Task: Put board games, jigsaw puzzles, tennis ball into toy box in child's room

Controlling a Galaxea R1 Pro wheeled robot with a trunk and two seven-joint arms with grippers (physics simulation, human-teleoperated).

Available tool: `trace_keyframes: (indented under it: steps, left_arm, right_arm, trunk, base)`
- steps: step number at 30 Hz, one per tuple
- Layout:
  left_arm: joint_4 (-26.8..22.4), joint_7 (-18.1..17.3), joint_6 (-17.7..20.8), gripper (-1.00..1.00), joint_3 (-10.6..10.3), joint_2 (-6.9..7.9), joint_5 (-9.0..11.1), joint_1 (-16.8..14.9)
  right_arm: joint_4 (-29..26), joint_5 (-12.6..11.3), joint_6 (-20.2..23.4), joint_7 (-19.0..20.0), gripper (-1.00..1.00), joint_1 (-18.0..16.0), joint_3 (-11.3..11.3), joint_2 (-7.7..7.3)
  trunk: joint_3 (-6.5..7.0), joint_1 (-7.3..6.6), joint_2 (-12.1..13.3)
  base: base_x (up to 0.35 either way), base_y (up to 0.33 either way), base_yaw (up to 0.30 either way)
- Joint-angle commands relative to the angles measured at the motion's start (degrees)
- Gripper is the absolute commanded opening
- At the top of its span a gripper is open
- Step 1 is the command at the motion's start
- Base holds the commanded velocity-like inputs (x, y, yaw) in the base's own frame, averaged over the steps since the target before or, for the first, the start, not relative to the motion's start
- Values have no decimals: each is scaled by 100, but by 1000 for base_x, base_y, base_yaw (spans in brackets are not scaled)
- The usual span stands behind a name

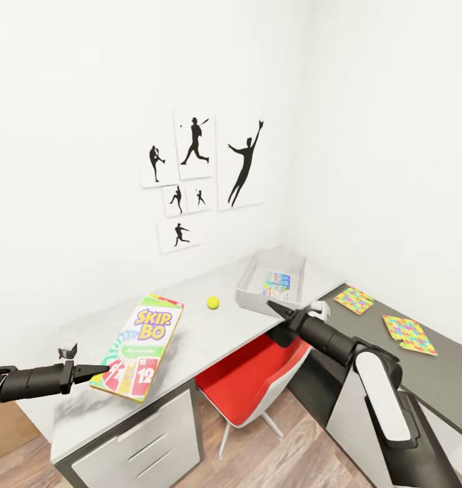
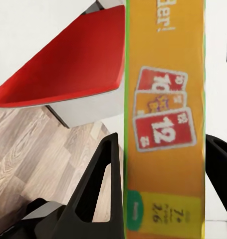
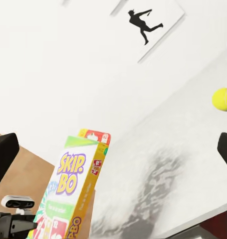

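Head view: left gripper (image 1: 99,370) is clamped on the near edge of the Skip-Bo box (image 1: 140,346), lifted and tilted over the table (image 1: 211,332). Right gripper (image 1: 277,308) hangs by the toy box (image 1: 270,281); its jaws are open and empty. Advice: keep the box level, carry it over the bin wall, then release low.

Count: games 2 (one already in bin), puzzles (image 1: 353,299) 2, ball (image 1: 213,302) 1.
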Motion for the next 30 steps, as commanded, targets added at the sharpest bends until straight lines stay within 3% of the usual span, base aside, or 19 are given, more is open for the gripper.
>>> trace_keyframes:
  steps: [1,9,22,30]
  left_arm:
    - [-1,-24,62,-100,-1,1,-2,-4]
    - [-1,-24,61,-100,-2,1,-2,-4]
    - [-1,-24,60,-100,-1,7,-2,-4]
    - [-1,-24,96,-100,101,-13,30,-9]
  right_arm:
    - [-1,5,34,37,100,-6,-17,-1]
    - [-1,-9,213,63,100,-5,-356,-36]
    - [2,0,228,61,100,-5,-421,-40]
    - [2,5,253,61,100,-5,-512,-46]
  trunk:
    - [-14,4,-13]
    - [-14,4,-13]
    - [-14,4,-13]
    - [-26,4,-13]
  base:
    - [0,-24,-9]
    - [0,-5,-2]
    - [0,0,-1]
    - [0,-186,-206]
